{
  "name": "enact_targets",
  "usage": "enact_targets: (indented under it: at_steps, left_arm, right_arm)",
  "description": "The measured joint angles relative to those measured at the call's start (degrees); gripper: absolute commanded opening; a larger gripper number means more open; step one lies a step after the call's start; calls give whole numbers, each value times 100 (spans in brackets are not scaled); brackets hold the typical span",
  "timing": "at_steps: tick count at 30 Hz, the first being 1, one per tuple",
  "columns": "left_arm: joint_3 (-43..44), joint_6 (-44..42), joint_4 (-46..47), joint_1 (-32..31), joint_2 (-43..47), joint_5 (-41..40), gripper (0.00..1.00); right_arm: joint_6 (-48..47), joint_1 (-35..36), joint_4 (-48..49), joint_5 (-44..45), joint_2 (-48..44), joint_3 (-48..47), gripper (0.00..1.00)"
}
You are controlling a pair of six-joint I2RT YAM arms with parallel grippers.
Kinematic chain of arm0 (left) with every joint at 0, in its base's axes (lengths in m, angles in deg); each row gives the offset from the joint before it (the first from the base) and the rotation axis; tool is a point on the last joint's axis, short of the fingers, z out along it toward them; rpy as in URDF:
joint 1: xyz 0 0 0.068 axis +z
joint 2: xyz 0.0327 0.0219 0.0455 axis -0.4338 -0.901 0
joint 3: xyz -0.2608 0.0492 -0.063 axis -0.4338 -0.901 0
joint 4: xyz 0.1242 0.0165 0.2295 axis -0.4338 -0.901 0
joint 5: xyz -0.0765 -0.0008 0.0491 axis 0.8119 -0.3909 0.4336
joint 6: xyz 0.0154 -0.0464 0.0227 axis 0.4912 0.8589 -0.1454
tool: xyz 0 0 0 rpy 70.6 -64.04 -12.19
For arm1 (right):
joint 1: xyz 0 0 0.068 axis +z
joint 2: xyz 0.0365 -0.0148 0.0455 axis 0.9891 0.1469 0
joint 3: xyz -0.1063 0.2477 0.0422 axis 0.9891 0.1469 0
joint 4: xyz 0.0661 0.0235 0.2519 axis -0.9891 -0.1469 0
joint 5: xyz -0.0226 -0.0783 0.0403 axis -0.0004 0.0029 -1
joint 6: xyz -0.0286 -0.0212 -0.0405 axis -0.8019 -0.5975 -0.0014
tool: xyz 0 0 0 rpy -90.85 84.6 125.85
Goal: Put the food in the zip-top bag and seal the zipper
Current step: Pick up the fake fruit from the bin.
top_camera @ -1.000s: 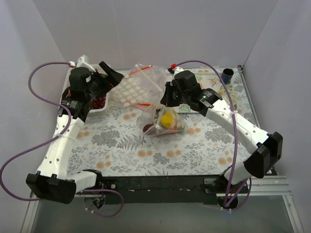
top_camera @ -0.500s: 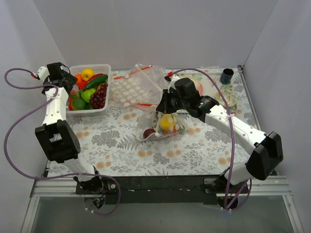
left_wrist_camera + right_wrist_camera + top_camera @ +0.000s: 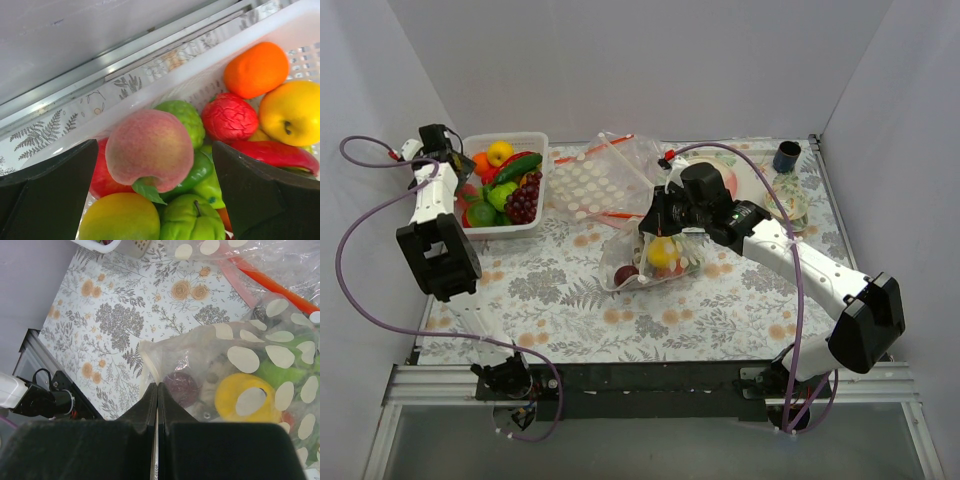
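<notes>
The zip-top bag [image 3: 655, 258] lies mid-table holding a yellow round, a dark red round and green pieces; it also shows in the right wrist view [image 3: 240, 370]. My right gripper [image 3: 658, 215] is shut on the bag's edge [image 3: 150, 365], with film pinched between the fingertips [image 3: 156, 390]. A flat dotted bag part with a red zipper [image 3: 613, 214] lies behind it. My left gripper [image 3: 453, 163] is open and empty over the white basket [image 3: 505, 226] of food; a peach [image 3: 150, 150] lies below, between its fingers [image 3: 157, 200].
The basket also holds an orange [image 3: 255, 70], a yellow apple [image 3: 292, 112], green fruits [image 3: 195, 220] and purple grapes [image 3: 525, 198]. A dark cup [image 3: 786, 156] and a clear dish [image 3: 790, 205] stand at the back right. Walls close in on three sides.
My left arm has swung from beside the bag back to the far left, over the basket's left end. My right gripper keeps its hold on the bag, which has shifted slightly.
</notes>
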Motion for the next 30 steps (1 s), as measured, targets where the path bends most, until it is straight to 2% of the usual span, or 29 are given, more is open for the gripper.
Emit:
enact_targets:
  at_steps: [5,8,12,13,17,30]
  left_arm:
    - [-37,125,-66,46,-181,20,98]
    - [-52,199,-26,48,-260,131,94]
    - [-81,260,33,50,-289,264,75]
    - [-81,273,44,50,-289,302,62]
    - [-66,278,63,50,-289,426,49]
    - [363,157,157,50,-184,1266,47]
  right_arm:
    - [0,0,11,-2,0,0,1]
    - [-2,0,11,0,0,0,1]
    - [-2,0,24,2,-2,24,1]
    - [-2,0,33,2,-2,42,1]
    - [-2,0,35,2,-2,72,1]
    - [-7,0,-11,96,-7,72,1]
